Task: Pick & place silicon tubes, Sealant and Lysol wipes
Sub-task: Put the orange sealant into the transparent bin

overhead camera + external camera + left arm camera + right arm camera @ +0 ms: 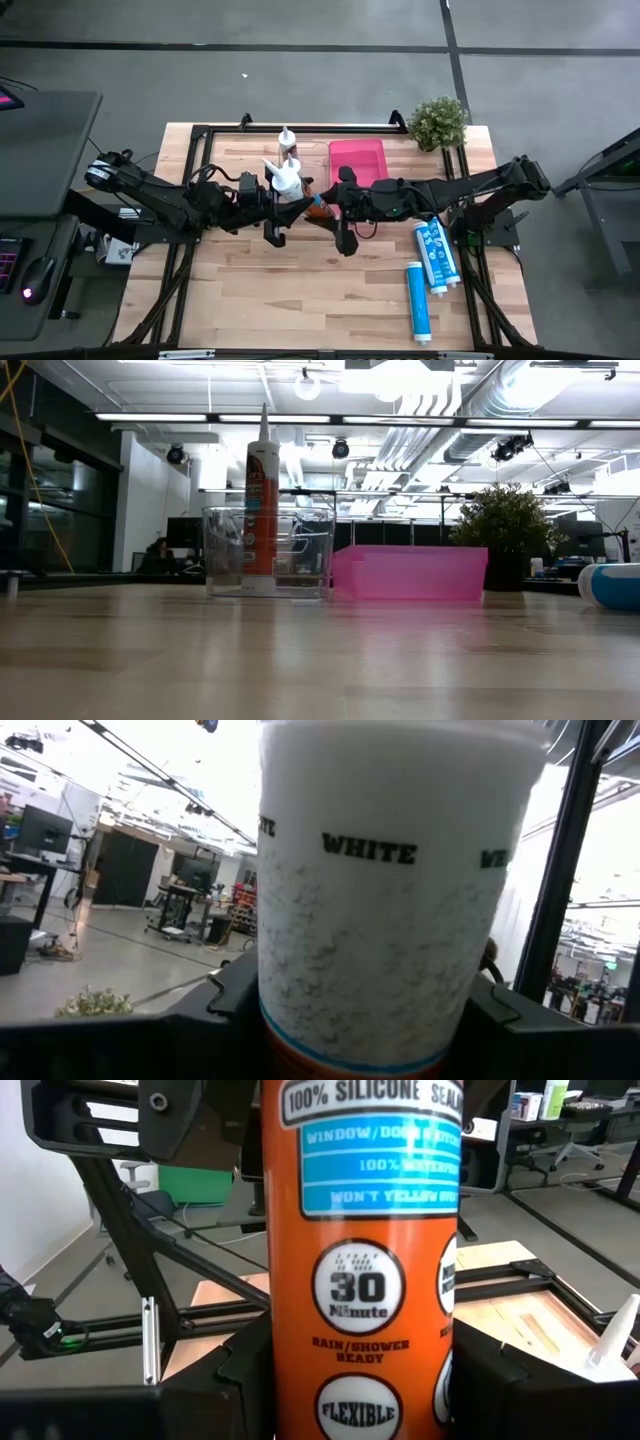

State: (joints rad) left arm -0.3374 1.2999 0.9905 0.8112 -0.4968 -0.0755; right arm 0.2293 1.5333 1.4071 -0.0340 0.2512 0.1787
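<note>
High view: both arms meet over the middle of the pale wooden counter (250, 300), sharing a white-and-orange silicone sealant tube (290, 186) lifted clear of the boards. The left gripper (283, 208) is at its white end and the right gripper (325, 208) at its orange end. Near the far edge stands a clear plastic container (288, 152) holding 1 upright tube, with a pink plastic bin (357, 162) just beside it and a small green potted plant (437, 122) at the far right corner. Blue-and-white tubes (435, 253) lie near the right edge, with another (418, 300) closer to the near edge.

Low view: no gripper shows. The clear container (268, 552) carries its upright tube (262, 490), and the pink bin (410, 572) looks empty from here.

Left wrist view: the white end of the shared tube (380, 900) fills the gap of the left gripper (360, 1020). The jaws flank it closely, but I cannot tell whether they are clamped.

Right wrist view: the right gripper (360, 1385) has its jaws closed on the orange body (360, 1280).

As a judgement, this is a hand-over in mid-air. 1 tube looks placed, this 1 is in transit, and the blue-and-white tubes are left. No wipes are visible.
</note>
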